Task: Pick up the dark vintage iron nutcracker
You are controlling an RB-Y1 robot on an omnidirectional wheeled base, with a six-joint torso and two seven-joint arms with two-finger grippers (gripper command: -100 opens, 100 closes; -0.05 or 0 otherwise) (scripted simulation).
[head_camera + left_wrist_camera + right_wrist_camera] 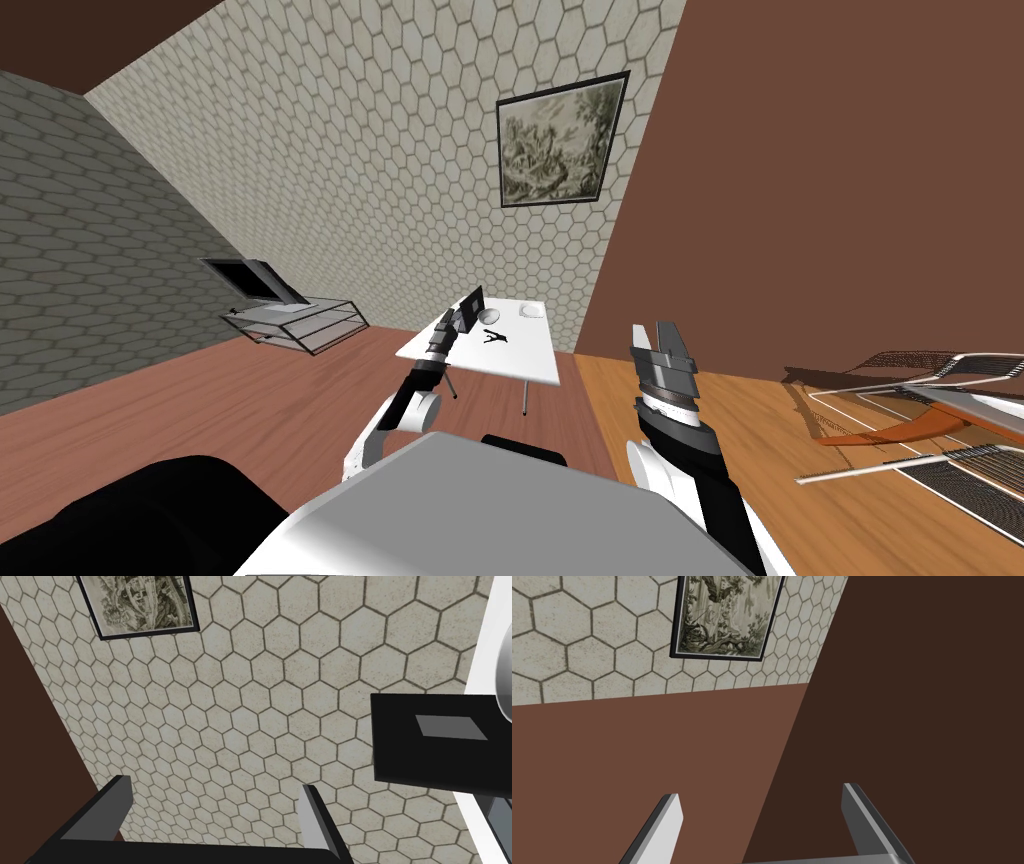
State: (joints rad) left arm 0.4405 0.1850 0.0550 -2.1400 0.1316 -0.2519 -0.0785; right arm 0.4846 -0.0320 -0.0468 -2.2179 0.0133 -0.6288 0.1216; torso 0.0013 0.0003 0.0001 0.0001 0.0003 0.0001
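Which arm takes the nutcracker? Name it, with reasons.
Left. The left gripper reaches out to the edge of the table, near the nutcracker, fingers open. The right gripper, also open, is raised close to my body, off to one side and farther away.

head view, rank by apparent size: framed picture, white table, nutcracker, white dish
1. framed picture
2. white table, somewhat smaller
3. nutcracker and white dish: about alike, both tiny, so unranked

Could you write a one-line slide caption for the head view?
Open left gripper at the white table, short of the dark nutcracker lying on it; right gripper open, held aside.
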